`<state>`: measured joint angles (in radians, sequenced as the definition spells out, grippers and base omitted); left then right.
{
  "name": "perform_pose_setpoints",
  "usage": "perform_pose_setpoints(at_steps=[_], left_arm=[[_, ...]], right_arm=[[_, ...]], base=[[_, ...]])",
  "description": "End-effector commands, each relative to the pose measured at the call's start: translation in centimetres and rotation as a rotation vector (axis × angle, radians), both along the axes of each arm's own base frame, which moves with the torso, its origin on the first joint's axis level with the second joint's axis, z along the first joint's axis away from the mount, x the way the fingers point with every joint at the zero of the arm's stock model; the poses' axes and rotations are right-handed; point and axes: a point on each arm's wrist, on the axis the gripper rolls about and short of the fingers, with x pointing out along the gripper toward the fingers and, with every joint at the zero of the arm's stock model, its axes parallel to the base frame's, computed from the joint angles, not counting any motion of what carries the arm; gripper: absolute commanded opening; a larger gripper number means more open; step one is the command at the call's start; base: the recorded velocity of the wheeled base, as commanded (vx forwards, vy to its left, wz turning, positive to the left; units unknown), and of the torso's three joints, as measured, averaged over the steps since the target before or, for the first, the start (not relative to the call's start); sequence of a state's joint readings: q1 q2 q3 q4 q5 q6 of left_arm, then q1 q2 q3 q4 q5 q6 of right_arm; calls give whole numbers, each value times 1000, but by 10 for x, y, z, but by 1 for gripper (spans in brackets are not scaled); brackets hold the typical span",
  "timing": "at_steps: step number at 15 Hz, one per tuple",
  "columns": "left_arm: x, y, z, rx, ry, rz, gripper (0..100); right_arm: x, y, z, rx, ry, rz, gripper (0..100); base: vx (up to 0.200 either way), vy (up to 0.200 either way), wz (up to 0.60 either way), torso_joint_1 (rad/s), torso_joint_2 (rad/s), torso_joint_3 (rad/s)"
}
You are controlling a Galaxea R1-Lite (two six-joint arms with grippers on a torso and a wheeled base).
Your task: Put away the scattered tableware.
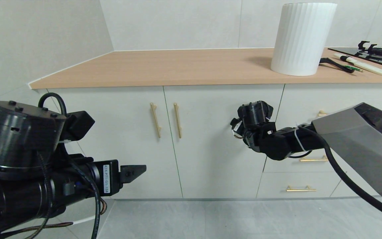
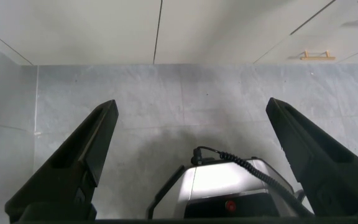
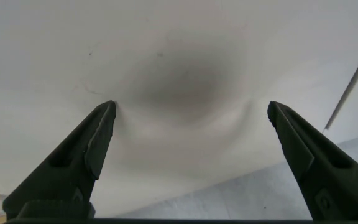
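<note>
Both left pincer (image 2: 191, 106) and right pincer (image 3: 190, 106) sit spread and empty; I'd judge the slim utensils (image 1: 365, 65) on the surface (image 1: 161, 66) light, stiff, slippery, best pinched mid-handle.

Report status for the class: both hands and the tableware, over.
Left hand open, empty, above floor. Right hand open, empty, facing cabinet door. Utensils lie on counter beside white container, untouched.

Your counter (image 1: 164, 68) at twelve o'clock, container (image 1: 302, 38) on it at one, utensils (image 1: 360, 64) just right, stove (image 1: 381, 53) at two, cupboard doors (image 1: 207, 139) beneath
</note>
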<state>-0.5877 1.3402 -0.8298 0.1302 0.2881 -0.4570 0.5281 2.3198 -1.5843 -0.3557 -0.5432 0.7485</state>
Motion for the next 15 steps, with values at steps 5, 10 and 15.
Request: perform_pose_setpoints(at_steps=[5,10,15], left_arm=[[0,0,0,0,-1,0,100],[0,0,1,-1,-2,0,100],[-3,2,3,-7,-14,1,100]], right_arm=[[-4,-2,3,-2,5,3,100],[-71,-17,28,40,109,298,100],[-129,-47,65,36,62,588,100]], base=[[0,0,0,0,0,0],[0,0,0,0,0,0],[0,0,0,0,0,0]])
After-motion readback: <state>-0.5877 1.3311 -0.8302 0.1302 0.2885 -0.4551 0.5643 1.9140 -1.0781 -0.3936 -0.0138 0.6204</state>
